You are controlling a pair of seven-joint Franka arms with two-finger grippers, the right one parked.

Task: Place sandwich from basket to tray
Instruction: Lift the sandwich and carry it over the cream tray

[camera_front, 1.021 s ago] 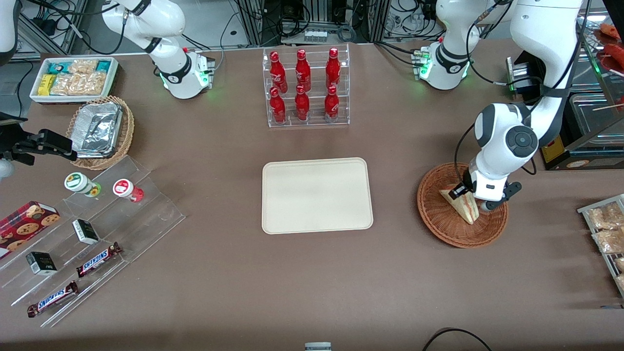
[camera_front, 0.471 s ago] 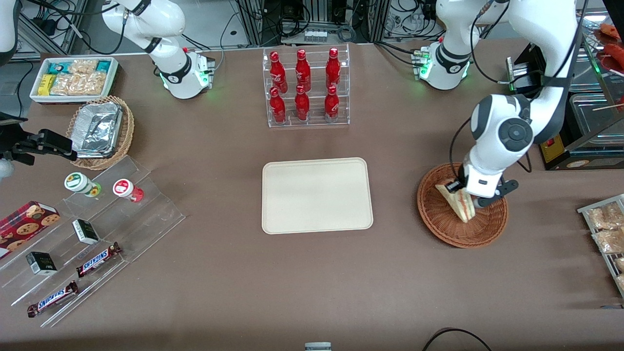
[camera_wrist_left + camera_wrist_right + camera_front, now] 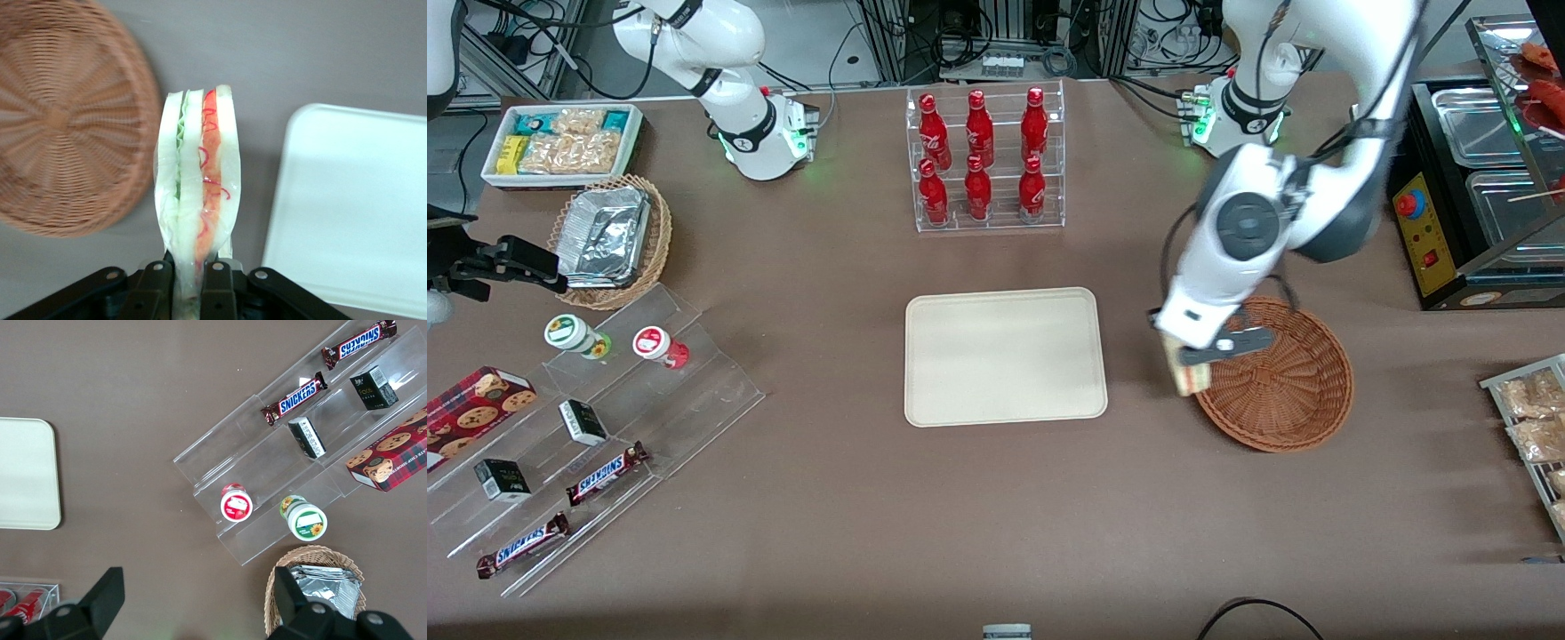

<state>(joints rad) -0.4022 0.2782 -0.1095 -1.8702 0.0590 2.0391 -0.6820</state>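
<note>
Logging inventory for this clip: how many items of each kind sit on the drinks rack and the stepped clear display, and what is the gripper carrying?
Red bottles in the clear rack: 6
Snickers bars on the stepped clear display: 2
Small dark boxes: 2
Round-lidded cups: 2
Triangular white-bread sandwich, clamped in the gripper between the reddish-brown wicker basket and the cream rectangular tray: 1
Total: 13

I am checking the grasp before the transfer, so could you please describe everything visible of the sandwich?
The sandwich is a wedge of pale white bread with green, orange and red filling showing at its edge. It stands on edge, clamped at one end by the gripper, which is shut on it. It hangs in the air between the basket and the tray, touching neither.
</note>
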